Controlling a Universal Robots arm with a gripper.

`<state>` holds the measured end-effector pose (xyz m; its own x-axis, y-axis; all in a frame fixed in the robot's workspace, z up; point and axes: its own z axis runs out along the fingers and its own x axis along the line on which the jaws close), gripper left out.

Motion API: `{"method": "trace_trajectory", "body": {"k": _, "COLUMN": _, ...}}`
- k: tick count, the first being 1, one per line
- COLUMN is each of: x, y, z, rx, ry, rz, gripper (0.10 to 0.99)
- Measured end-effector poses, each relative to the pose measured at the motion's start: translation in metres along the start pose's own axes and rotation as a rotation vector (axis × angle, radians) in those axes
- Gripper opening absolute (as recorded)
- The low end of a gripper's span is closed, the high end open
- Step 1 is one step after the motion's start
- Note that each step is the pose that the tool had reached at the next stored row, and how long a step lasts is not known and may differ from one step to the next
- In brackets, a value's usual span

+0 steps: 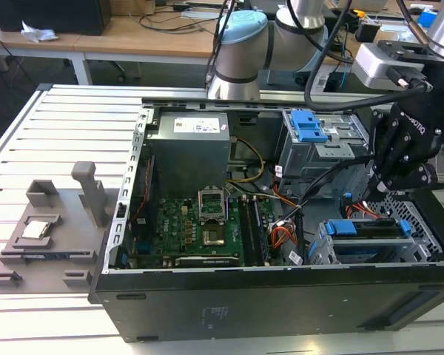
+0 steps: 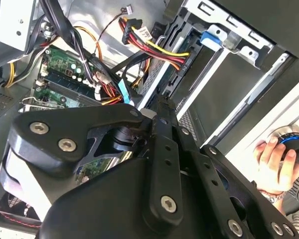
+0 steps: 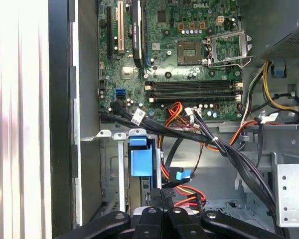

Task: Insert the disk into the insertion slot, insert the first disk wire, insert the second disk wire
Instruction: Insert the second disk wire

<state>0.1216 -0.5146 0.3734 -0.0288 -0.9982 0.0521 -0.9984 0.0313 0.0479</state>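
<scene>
Gripper (image 3: 162, 195) hangs low inside the open computer case (image 1: 207, 310), which lies on the counter (image 1: 52, 148).
In the first wrist view its fingers (image 3: 155, 200) lie pressed together; whether they pinch anything I cannot tell. The first disk wire (image 3: 192, 201) runs just beside them. In the exterior view the disk (image 1: 366, 228) sits in the insertion slot (image 1: 322, 250), its blue carrier edge showing.

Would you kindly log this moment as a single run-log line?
disk: in insertion slot | gripper: just above that slot, near first disk wire | wire plugged: cannot tell
</scene>
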Motion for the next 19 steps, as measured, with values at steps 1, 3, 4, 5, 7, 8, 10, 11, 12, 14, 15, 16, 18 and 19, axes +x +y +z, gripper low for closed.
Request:
{"method": "trace_trajectory", "body": {"k": 1, "x": 0.0000, "y": 0.0011, "z": 0.0001, "rx": 0.000, "ry": 0.0000, "rz": 0.000, "gripper": 0.106}}
{"method": "trace_trajectory", "body": {"k": 3, "x": 0.0001, "y": 0.0024, "z": 0.0001, "rx": 0.000, "ry": 0.0000, "rz": 0.000, "gripper": 0.106}}
{"method": "trace_trajectory", "body": {"k": 4, "x": 0.0001, "y": 0.0034, "z": 0.0002, "rx": 0.000, "ry": 0.0000, "rz": 0.000, "gripper": 0.106}}
{"method": "trace_trajectory", "body": {"k": 5, "x": 0.0001, "y": 0.0045, "z": 0.0002, "rx": 0.000, "ry": 0.0001, "rz": 0.000, "gripper": 0.106}}
{"method": "trace_trajectory", "body": {"k": 7, "x": 0.0001, "y": 0.0066, "z": 0.0010, "rx": 0.000, "ry": -0.0002, "rz": 0.000, "gripper": 0.106}}
{"method": "trace_trajectory", "body": {"k": 8, "x": 0.0001, "y": 0.0071, "z": 0.0016, "rx": 0.000, "ry": 0.0000, "rz": 0.000, "gripper": 0.106}}
{"method": "trace_trajectory", "body": {"k": 10, "x": -0.0009, "y": 0.0075, "z": 0.0026, "rx": 0.000, "ry": 0.0002, "rz": 0.000, "gripper": 0.106}}
{"method": "trace_trajectory", "body": {"k": 11, "x": -0.0024, "y": 0.0077, "z": 0.0031, "rx": 0.000, "ry": 0.0000, "rz": 0.000, "gripper": 0.106}}
{"method": "trace_trajectory", "body": {"k": 12, "x": -0.0040, "y": 0.0077, "z": 0.0034, "rx": 0.000, "ry": -0.0001, "rz": 0.000, "gripper": 0.106}}
{"method": "trace_trajectory", "body": {"k": 14, "x": -0.0086, "y": 0.0080, "z": 0.0043, "rx": 0.000, "ry": 0.0001, "rz": 0.000, "gripper": 0.106}}
{"method": "trace_trajectory", "body": {"k": 15, "x": -0.0112, "y": 0.0087, "z": 0.0048, "rx": 0.000, "ry": -0.0001, "rz": 0.000, "gripper": 0.106}}
{"method": "trace_trajectory", "body": {"k": 16, "x": -0.0134, "y": 0.0102, "z": 0.0051, "rx": 0.000, "ry": 0.0000, "rz": 0.000, "gripper": 0.106}}
{"method": "trace_trajectory", "body": {"k": 18, "x": -0.0153, "y": 0.0139, "z": 0.0057, "rx": 0.000, "ry": 0.0002, "rz": 0.000, "gripper": 0.106}}
{"method": "trace_trajectory", "body": {"k": 19, "x": -0.0162, "y": 0.0151, "z": 0.0063, "rx": 0.000, "ry": 0.0002, "rz": 0.000, "gripper": 0.106}}
